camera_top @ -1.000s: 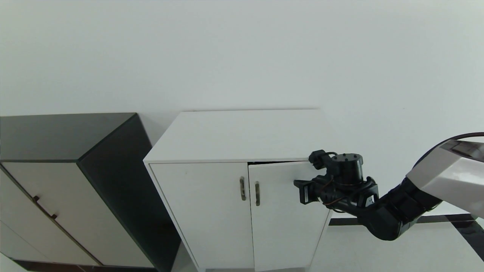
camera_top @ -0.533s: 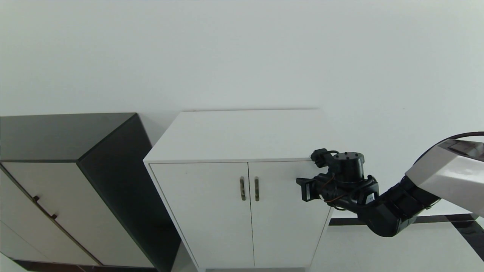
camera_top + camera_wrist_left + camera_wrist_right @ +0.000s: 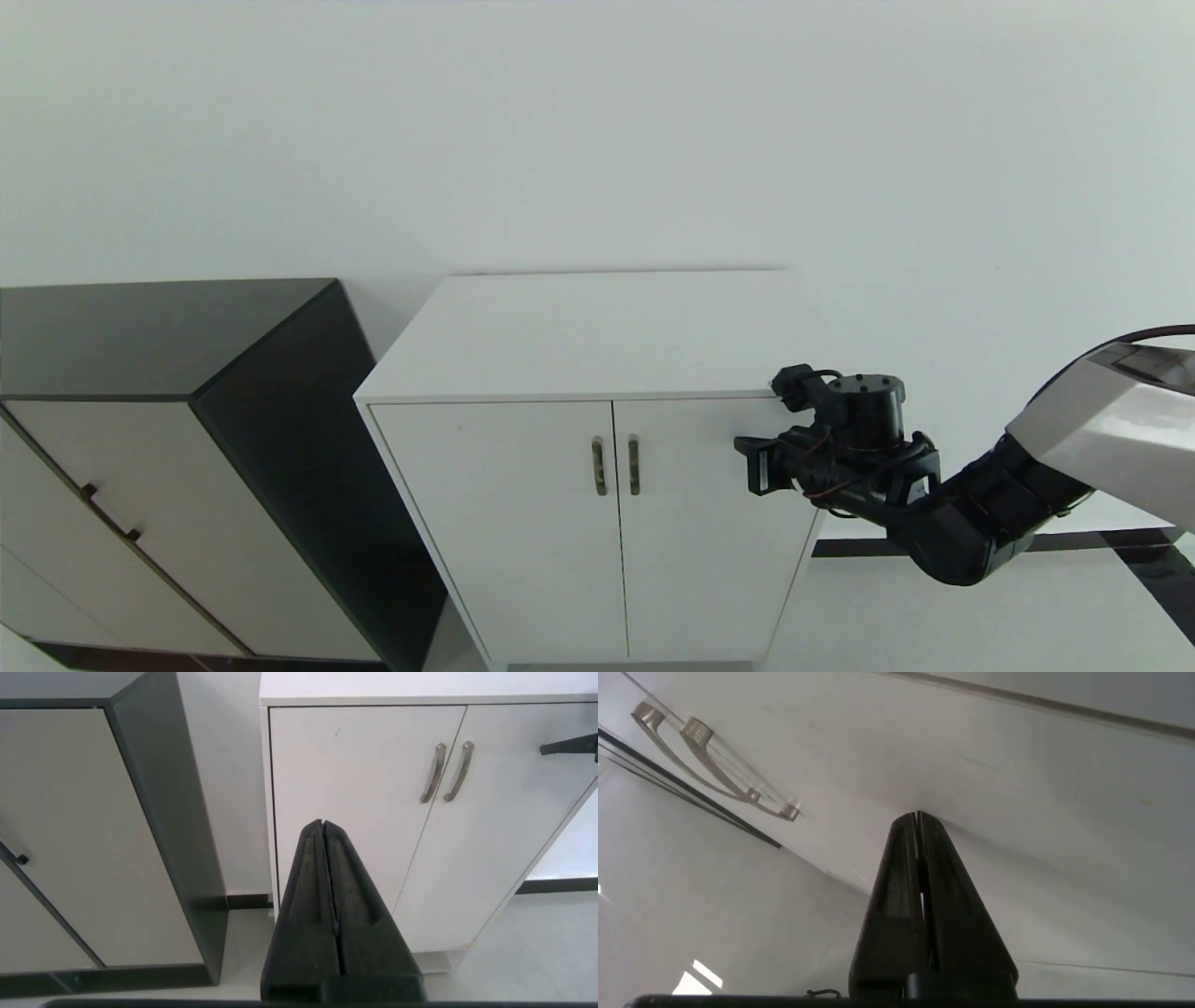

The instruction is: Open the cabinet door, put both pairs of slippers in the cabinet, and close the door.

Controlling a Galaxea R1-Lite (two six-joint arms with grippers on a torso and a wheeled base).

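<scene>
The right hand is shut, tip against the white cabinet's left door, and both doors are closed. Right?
Not quite. The right hand is shut and both doors are closed, but its tip is against the right door, not the left door; the head view shows it past the handles on that side.

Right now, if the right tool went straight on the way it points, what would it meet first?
The white cabinet's right door. The shut right tool points at its panel, well aside from the handle. Its tip looks at or almost on the surface; I can't tell whether it touches.
</scene>
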